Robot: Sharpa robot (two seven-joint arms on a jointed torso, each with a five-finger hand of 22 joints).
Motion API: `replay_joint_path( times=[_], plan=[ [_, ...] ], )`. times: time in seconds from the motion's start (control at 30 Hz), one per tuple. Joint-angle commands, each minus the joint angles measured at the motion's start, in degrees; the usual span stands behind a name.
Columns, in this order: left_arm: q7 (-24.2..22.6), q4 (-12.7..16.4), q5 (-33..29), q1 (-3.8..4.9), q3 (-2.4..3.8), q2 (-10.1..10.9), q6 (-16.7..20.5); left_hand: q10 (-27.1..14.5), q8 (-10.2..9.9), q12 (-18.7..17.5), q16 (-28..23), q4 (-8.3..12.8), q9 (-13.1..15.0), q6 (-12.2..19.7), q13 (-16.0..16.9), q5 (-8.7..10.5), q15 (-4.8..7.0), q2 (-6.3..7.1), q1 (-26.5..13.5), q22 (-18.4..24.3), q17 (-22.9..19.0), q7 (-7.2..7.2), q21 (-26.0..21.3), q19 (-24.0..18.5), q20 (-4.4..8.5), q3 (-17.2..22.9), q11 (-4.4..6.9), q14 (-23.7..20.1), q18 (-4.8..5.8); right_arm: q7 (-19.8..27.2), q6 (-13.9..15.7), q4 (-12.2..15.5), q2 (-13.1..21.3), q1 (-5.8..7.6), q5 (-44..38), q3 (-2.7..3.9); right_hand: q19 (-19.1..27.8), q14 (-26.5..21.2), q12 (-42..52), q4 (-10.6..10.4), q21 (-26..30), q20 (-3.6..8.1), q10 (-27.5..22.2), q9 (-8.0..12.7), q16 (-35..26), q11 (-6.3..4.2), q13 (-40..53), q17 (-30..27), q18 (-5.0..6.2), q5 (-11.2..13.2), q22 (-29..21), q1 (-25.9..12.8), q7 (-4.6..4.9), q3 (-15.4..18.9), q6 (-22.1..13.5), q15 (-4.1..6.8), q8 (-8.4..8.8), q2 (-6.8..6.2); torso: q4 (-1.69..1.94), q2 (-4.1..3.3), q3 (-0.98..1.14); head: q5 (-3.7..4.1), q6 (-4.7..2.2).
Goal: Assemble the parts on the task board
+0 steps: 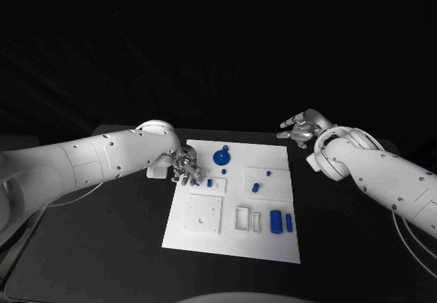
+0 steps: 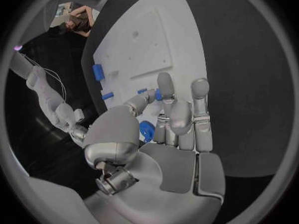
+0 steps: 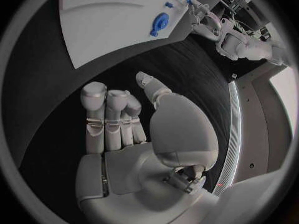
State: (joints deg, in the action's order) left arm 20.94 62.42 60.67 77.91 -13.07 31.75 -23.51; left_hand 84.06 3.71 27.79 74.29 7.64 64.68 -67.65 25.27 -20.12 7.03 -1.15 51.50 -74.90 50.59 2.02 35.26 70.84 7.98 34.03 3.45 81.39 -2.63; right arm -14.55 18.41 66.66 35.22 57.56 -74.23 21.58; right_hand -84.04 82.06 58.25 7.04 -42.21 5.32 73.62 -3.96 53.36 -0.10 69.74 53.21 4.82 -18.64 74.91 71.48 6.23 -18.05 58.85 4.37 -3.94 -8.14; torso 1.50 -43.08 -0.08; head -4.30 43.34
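Note:
The white task board [image 1: 273, 154] lies in the middle of the black table. My left hand [image 1: 185, 166] hangs over its left edge, fingers pointing down. In the left wrist view a small blue part [image 2: 158, 93] sits between the thumb tip and a fingertip of that hand [image 2: 171, 122], pinched there. A round blue disc part [image 1: 222, 156] lies just beyond the hand, also seen as the disc [image 2: 147, 130]. Two blue cylinders [image 1: 281, 222] lie near the board's front right. My right hand [image 1: 300, 125] hovers off the board's far right corner, fingers apart, holding nothing.
Small blue pieces [image 1: 256, 187] lie mid-board beside white raised blocks [image 1: 204, 213]. The right wrist view shows the board [image 3: 106, 25], the disc [image 3: 159, 23] and my left hand [image 3: 202, 17] across it. Bare black table surrounds the board.

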Motion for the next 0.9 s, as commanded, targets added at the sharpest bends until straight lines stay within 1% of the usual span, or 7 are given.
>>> replay_joint_path(
  times=[0.03,0.17,0.37,0.6,0.77,0.9],
  plan=[
    [0.3,0.25,-0.45,-0.03,0.02,0.0,1.24,1.98,0.2,0.36,0.18,8.9,0.0,-2.57,-0.02,-0.28,0.02,-0.63,0.96,-1.05,0.05,-2.38,0.08,0.19,-0.07,8.73,0.25,0.23,-0.52,0.19,-0.61,0.08,-0.01,-0.03,-0.57,0.02,-3.13,0.37,0.12,0.21,0.19,0.16,-0.2,0.07,-0.28,-0.05,0.07,0.09,0.43,-0.08,1.88,-0.21,0.14,-0.07,0.16,-0.1,0.36,0.41,0.01,-0.01,-0.01,0.01,-0.02],
    [0.49,0.28,-0.44,-0.04,0.02,0.08,1.17,1.95,0.18,0.34,0.2,8.9,-0.05,-2.57,-0.06,-0.24,0.02,-0.61,0.99,-1.04,0.03,-2.38,0.05,0.23,-0.08,8.73,0.25,0.23,-0.53,0.19,-0.62,0.07,0.0,-0.03,-0.57,0.02,-3.13,0.37,0.12,0.21,0.19,0.16,-0.2,0.07,-0.28,-0.05,0.07,0.09,0.43,-0.08,1.88,-0.21,0.14,-0.07,0.16,-0.1,0.36,0.41,0.06,-0.01,0.01,-0.01,-0.01],
    [0.77,0.56,-0.21,-0.1,0.01,0.17,0.96,1.98,0.16,0.36,0.2,8.88,-0.12,-2.54,-0.08,-0.15,0.01,-0.65,1.04,-1.05,0.01,-2.36,0.03,0.23,-0.08,8.72,0.24,0.22,-0.52,0.21,-0.66,0.05,-0.02,-0.03,-0.57,0.02,-3.13,0.36,0.13,0.44,0.2,0.16,-0.19,0.07,-0.28,-0.05,0.09,0.1,0.43,-0.07,1.96,-0.23,0.15,-0.19,0.16,-0.1,0.35,0.43,0.04,0.0,0.0,-0.05,0.04],
    [1.12,0.97,0.04,-0.52,0.0,0.23,0.42,1.95,0.16,0.34,0.21,8.89,-0.24,-2.54,-0.11,-0.13,-0.03,-0.66,1.1,-1.06,-0.03,-2.36,0.01,0.21,-0.11,8.71,0.23,0.21,-0.51,0.19,-0.76,0.0,0.01,-0.04,-0.57,0.02,-3.13,0.36,0.13,0.44,0.2,0.16,-0.19,0.07,-0.28,-0.05,0.09,0.1,0.43,-0.07,1.96,-0.23,0.15,-0.19,0.16,-0.1,0.35,0.43,-0.02,-0.02,0.0,-0.05,0.11],
    [1.19,1.29,-0.03,-0.65,-0.01,0.41,0.32,1.95,0.16,0.34,0.21,8.89,-0.24,-2.54,-0.11,-0.13,-0.03,-0.66,1.1,-1.06,-0.03,-2.36,0.01,0.21,-0.11,8.71,0.23,0.21,-0.51,0.18,-0.8,-0.04,0.0,-0.04,-0.57,0.02,-3.13,0.36,0.13,0.44,0.2,0.16,-0.19,0.07,-0.28,-0.05,0.09,0.1,0.43,-0.07,1.96,-0.23,0.15,-0.19,0.16,-0.1,0.35,0.43,0.03,0.01,0.01,-0.07,0.18],
    [1.19,1.42,-0.2,-0.68,0.0,0.46,0.44,2.02,0.18,0.41,0.28,8.9,-0.45,-2.64,-0.14,-0.17,-0.05,-0.61,1.17,-1.07,0.04,-2.38,0.02,0.23,-0.15,8.67,0.25,0.25,-0.55,0.19,-0.8,-0.07,-0.05,-0.04,-0.57,0.02,-3.13,0.36,0.13,0.44,0.2,0.16,-0.19,0.07,-0.28,-0.05,0.09,0.1,0.43,-0.07,1.96,-0.23,0.15,-0.19,0.16,-0.1,0.35,0.43,-0.02,-0.02,-0.01,-0.07,0.14]
  ],
)
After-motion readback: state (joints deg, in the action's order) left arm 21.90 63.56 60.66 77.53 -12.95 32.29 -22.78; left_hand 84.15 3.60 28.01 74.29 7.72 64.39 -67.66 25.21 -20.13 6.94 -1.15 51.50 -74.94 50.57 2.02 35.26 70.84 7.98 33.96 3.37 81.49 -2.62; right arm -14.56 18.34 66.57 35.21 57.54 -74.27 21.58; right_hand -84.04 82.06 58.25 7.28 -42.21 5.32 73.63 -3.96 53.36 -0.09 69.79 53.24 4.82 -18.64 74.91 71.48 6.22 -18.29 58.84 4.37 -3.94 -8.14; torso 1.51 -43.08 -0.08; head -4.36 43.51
